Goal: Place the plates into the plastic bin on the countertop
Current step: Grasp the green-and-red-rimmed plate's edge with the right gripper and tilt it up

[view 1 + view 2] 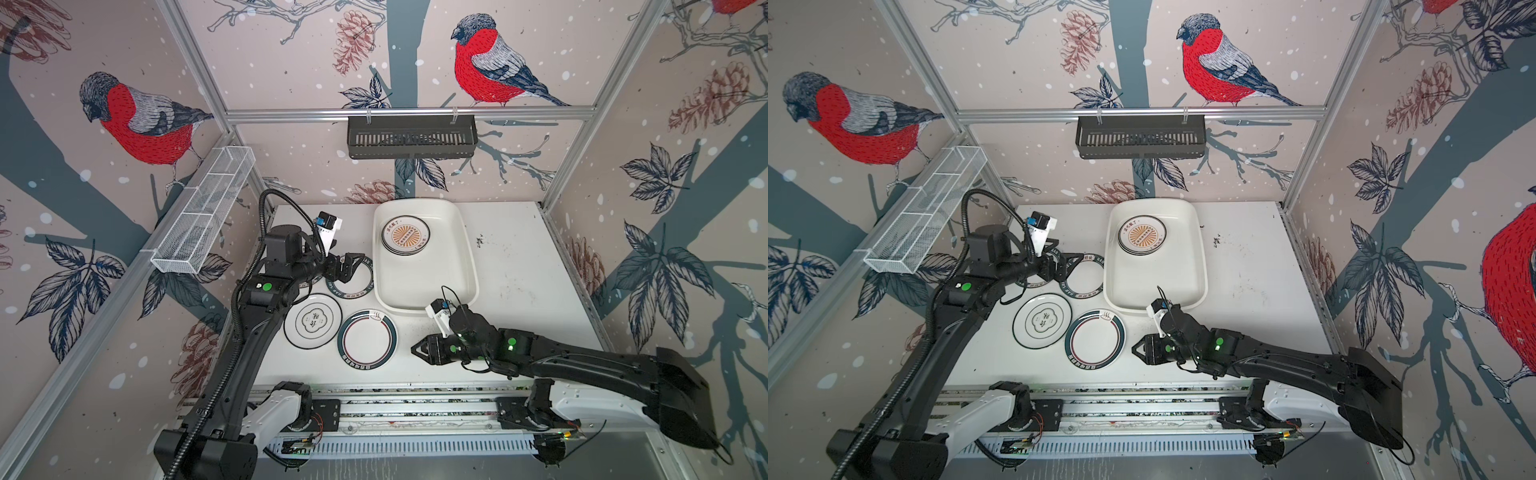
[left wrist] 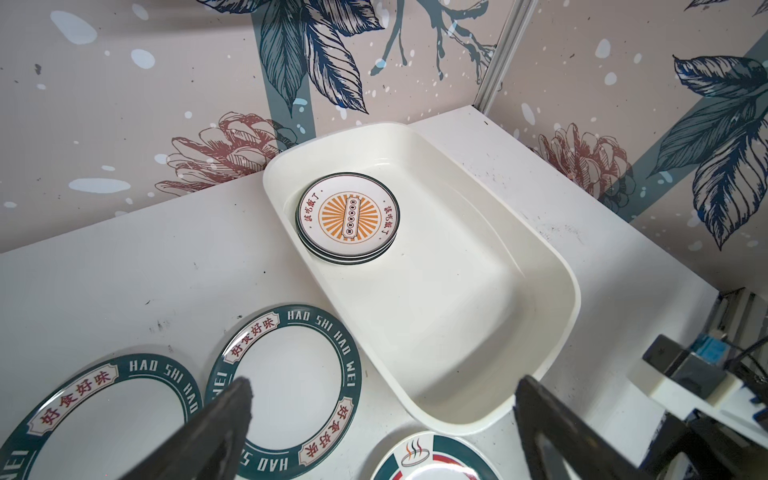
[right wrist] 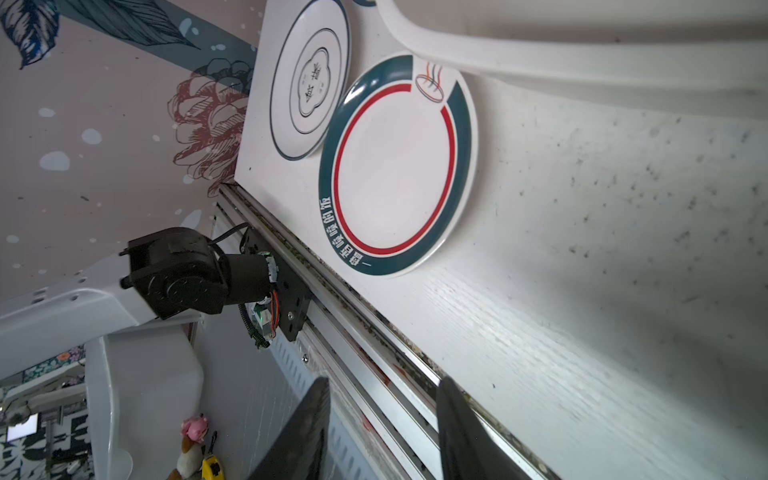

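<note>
plastic bin (image 1: 430, 286) near half bare, plate stack (image 1: 405, 236) far end

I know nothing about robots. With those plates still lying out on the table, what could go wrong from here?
1. The open left gripper hovers over two lettered plates lying close together; grabbing one might shove the other.
2. The green-ringed plate lies right by a corner of the plastic bin; lifting it could bump the rim.
3. The stack in the bin sits slightly offset; another plate might slide off.
</note>
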Motion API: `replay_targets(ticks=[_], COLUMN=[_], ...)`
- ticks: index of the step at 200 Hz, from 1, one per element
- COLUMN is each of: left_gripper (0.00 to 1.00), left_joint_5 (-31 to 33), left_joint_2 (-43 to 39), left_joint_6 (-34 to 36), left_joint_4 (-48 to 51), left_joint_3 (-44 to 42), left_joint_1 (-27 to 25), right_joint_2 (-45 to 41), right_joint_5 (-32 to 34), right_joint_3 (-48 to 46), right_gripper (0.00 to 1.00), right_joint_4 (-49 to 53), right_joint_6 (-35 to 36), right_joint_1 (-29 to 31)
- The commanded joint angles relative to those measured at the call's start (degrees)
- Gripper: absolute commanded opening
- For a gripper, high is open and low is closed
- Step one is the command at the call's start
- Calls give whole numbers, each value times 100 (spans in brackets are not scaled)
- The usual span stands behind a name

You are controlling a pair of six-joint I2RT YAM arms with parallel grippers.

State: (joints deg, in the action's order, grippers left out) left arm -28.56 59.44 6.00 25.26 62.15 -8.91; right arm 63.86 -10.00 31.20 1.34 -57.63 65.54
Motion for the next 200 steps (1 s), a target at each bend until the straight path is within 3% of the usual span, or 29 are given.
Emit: replay_targets(ticks=[1,82,200], left_gripper=[98,98,98], left_joint_5=[87,-60,-324], left_joint_2=[-48,-55,-118], left_joint_6=[-190,-389,-416], left_joint_4=[-268,-425,-418], left_joint_3=[-14,-82,-67], left_joint_1=[-6,-6,-6], right_joint_2=[214,1382,3109], right_joint_5=[660,1494,1669], right_joint_3=[-235,-400,-14], right_gripper=[44,43,41], right_joint_4=[-849,-2076,-3540], right_joint_6=[-744,-1855,-2563], right_joint_1=[218,749,873])
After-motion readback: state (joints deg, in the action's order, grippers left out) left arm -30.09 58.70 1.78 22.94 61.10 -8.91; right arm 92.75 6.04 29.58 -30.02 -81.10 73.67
